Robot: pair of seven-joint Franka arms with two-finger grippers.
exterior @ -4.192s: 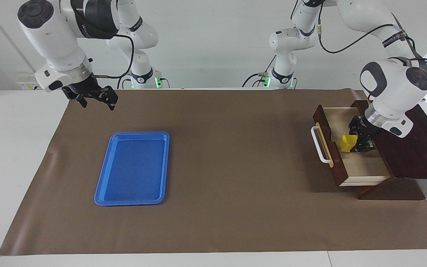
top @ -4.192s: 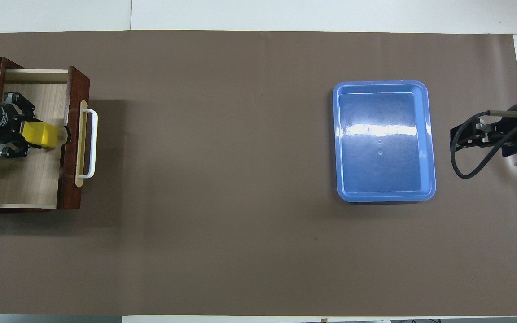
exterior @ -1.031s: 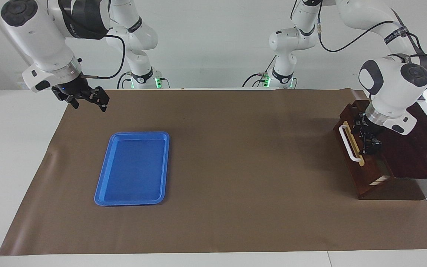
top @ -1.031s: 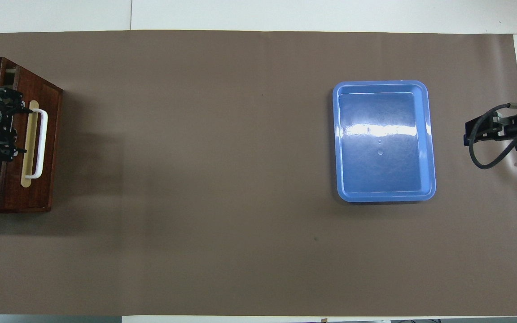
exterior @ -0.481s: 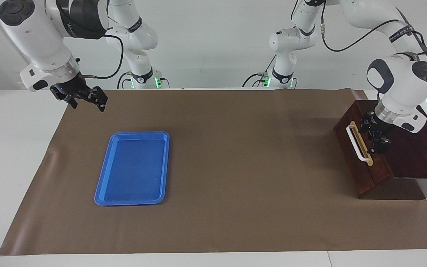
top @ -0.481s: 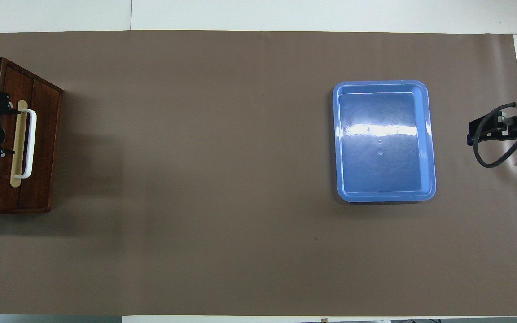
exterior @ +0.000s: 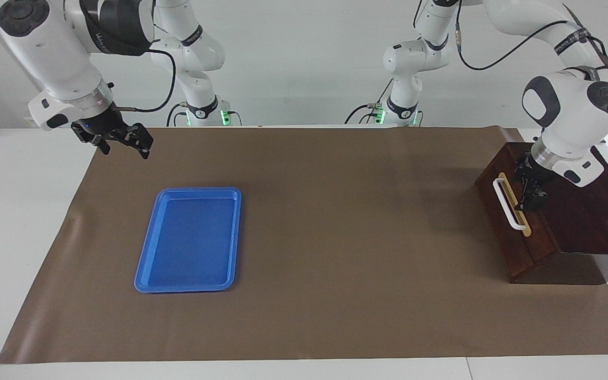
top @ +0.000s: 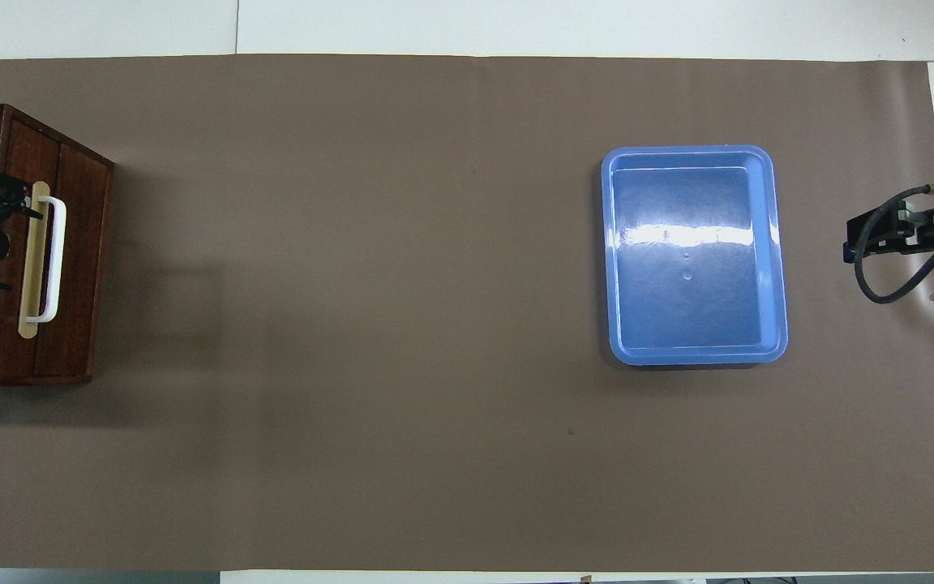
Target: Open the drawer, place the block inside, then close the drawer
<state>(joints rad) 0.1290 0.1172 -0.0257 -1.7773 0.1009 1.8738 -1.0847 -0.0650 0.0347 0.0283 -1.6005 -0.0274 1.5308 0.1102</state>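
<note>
drawer (exterior: 510,211) pushed flush into dark wooden box (exterior: 583,211), 3 o'clock in facing view; block not visible; blue tray (exterior: 190,240) at 8 o'clock, empty; left gripper (exterior: 532,186) over box top by handle (exterior: 505,203), fingers unclear; right gripper (exterior: 119,140) waits at 10 o'clock, fingers apart

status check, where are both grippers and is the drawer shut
Left gripper over dark brown wooden box's top, by the white handle. Right gripper waits, fingers open, over mat edge. Dark drawer front flush, shut. Nothing in the way.
</note>
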